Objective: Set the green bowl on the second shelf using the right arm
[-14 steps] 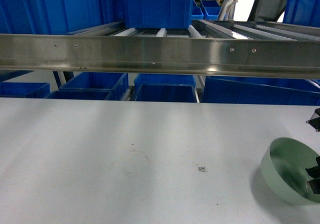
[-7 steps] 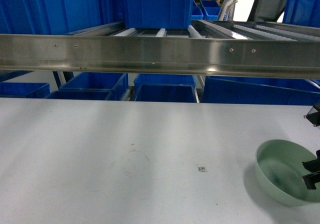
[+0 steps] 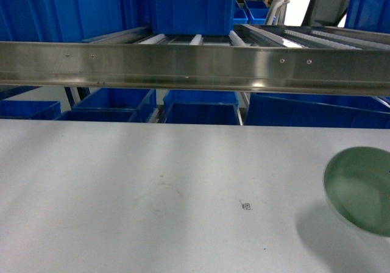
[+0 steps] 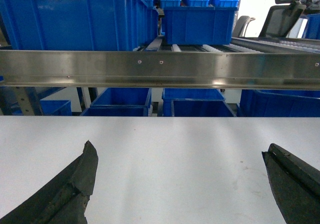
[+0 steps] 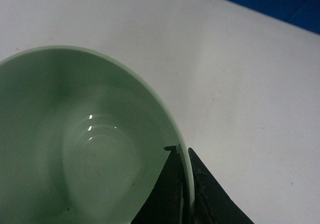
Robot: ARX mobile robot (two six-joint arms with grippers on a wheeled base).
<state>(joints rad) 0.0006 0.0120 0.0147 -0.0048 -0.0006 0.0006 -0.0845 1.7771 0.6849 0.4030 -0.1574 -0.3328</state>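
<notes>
My right hand [image 5: 184, 184] is clamped on the green bowl [image 5: 75, 144], one finger inside the rim, one outside; bowl sits just left of the fingers, w/ white tabletop [image 5: 240, 84] beyond. In head view the bowl [image 3: 359, 191] is tilted above the tabletop, shadow under it. Second shelf [image 3: 195, 66] is well ahead & above. Left hand [image 4: 180, 184] fingers wide apart, nothing between.

Before me lies a white table [image 3: 152, 181]. Behind it blue crates [image 3: 192, 8] crowd a steel rack [image 3: 195, 69]; a dark office chair [image 3: 329, 2] stands far right.
</notes>
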